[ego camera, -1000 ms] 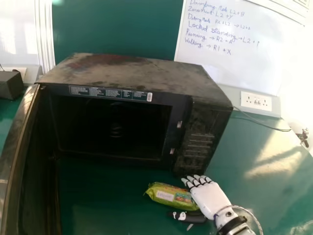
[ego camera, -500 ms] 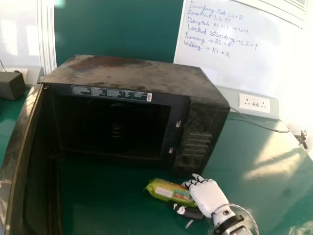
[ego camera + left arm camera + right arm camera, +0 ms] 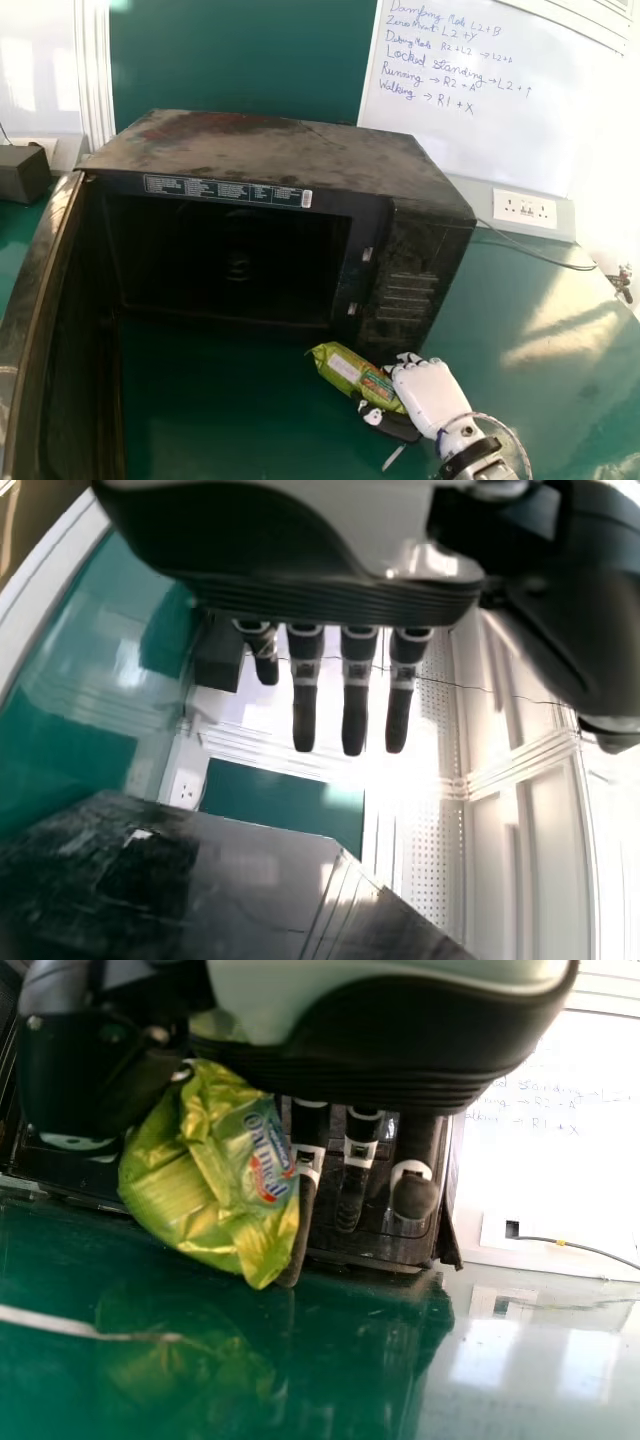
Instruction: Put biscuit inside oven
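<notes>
The right hand (image 3: pixel 428 395) has a white back, white-ringed black fingers (image 3: pixel 350 1200), a black cuff (image 3: pixel 471 457) and looped cable (image 3: pixel 484 415).

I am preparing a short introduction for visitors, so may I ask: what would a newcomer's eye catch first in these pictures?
Probably the big, dark oven in the middle of the head view, its door wide open on the left. Next, the bright green biscuit packet in front of it, in the grasp of the white right robot hand. Then the whiteboard with blue handwriting, behind at upper right.
</notes>
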